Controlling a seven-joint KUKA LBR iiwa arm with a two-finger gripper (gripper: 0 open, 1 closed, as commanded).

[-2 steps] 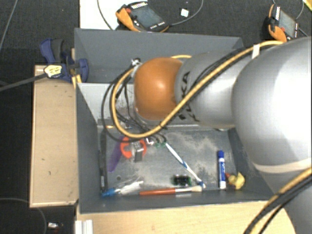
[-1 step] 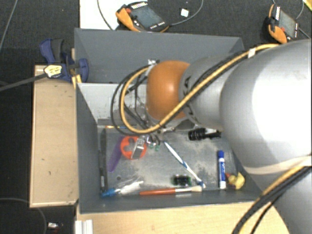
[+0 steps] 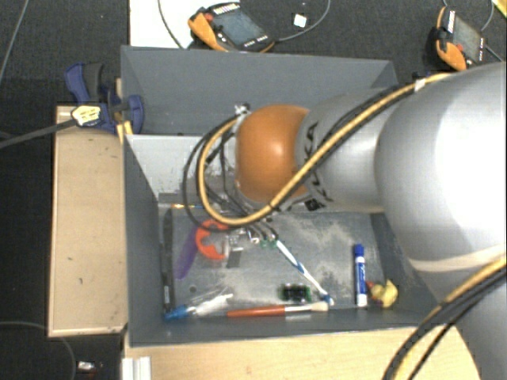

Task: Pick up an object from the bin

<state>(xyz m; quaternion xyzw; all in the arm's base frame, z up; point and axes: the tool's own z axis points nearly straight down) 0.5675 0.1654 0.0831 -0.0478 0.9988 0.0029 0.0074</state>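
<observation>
My gripper (image 3: pixel 240 239) is low in the middle of the bin, mostly hidden under the arm's orange cover. Right at its left side lies an orange curved piece (image 3: pixel 207 241), touching or almost touching it. A purple strip (image 3: pixel 184 256) lies just left of that piece. From under the gripper a thin white stick with green and blue marks (image 3: pixel 302 272) runs down to the right. A small black block (image 3: pixel 295 293) sits below the stick.
Along the front wall lie an orange and white stick (image 3: pixel 269 311) and a clear pen with a blue cap (image 3: pixel 192 307). A white and blue marker (image 3: pixel 360 274) and a yellow bit (image 3: pixel 386 293) lie at the right. A black rod (image 3: pixel 166 260) lines the left wall.
</observation>
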